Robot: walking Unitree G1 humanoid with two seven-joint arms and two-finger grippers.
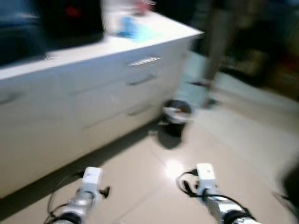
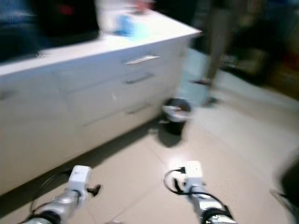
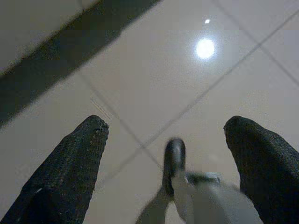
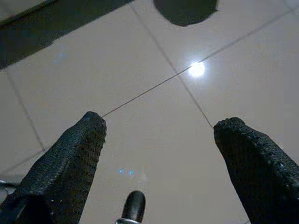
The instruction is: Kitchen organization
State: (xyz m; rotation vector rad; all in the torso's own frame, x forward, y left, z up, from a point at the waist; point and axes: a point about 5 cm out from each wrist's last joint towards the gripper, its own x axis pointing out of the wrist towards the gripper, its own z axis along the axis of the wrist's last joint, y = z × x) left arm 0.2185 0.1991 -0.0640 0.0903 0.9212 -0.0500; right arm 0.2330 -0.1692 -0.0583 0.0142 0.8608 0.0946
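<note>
The head views are blurred. A white cabinet run with drawers [image 1: 117,93] crosses the upper left of the frame, topped by a white worktop [image 1: 159,30]. On the worktop, near the top centre of the frame, lies something light blue [image 1: 135,29], just beside a pale upright shape [image 1: 112,16] that is too smeared to name; a dark appliance-like block [image 1: 70,21] stands to their left. The drawer fronts carry metal bar handles [image 1: 144,61].

On the beige tiled floor [image 1: 233,140], near the centre of the frame and just beside the end of the cabinet, stands a small black bin [image 1: 176,116]. Its rim shows something pale inside, but what it holds cannot be made out. Beyond it, in the upper right of the frame, a person's legs [image 1: 217,42] stand on the floor.

Both silver arms reach forward low over the tiles at the bottom of the frame. In the left wrist view the left end effector [image 3: 163,135] has its two black fingers [image 3: 79,158] spread wide with nothing between them, over bare tile and a grout line. In the right wrist view the right end effector [image 4: 156,135] is likewise spread wide and empty, its fingers [image 4: 77,154] over tile with a bright ceiling-light reflection [image 4: 196,69].
</note>
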